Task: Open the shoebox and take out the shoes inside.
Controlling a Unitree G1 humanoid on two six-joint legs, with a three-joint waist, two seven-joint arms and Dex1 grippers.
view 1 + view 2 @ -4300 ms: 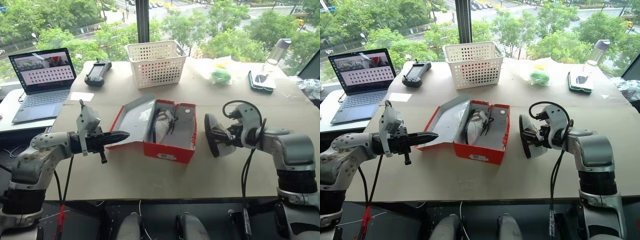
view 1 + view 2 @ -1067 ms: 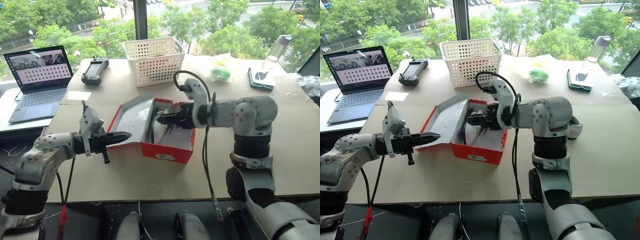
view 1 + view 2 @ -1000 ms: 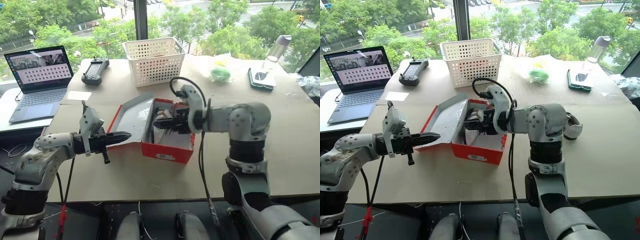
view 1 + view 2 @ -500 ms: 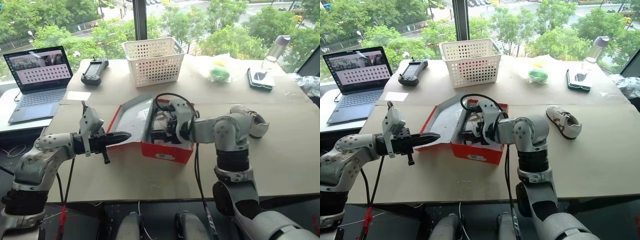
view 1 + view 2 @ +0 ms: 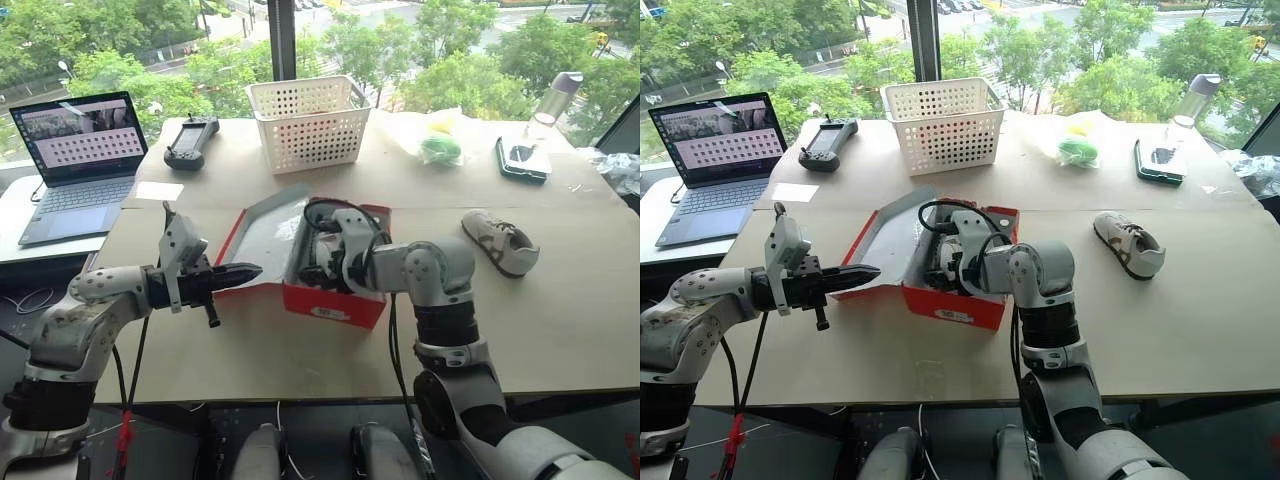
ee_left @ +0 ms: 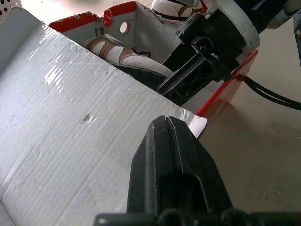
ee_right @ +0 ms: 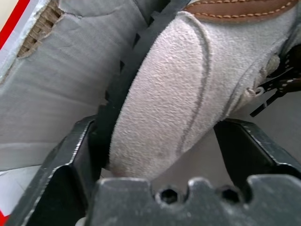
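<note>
Right gripper [image 7: 157, 141] has dropped into the shoebox [image 5: 335, 300], jaws apart astride the shoe [image 7: 183, 89] beside the box wall; left gripper [image 5: 245, 272], shut, at the lid [image 5: 265, 228] edge; second shoe [image 5: 500, 242] on bare table [image 5: 580, 300]

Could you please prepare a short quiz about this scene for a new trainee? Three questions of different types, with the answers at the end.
1. True or false: the shoebox is empty.
2. Where does the shoe outside the box lie? A: in the basket. B: on the table, on the robot's right of the box. C: on the laptop.
3. What sits between the fingers of the right gripper?

Key: 1 false. 2 B. 3 the shoe inside the box.
</note>
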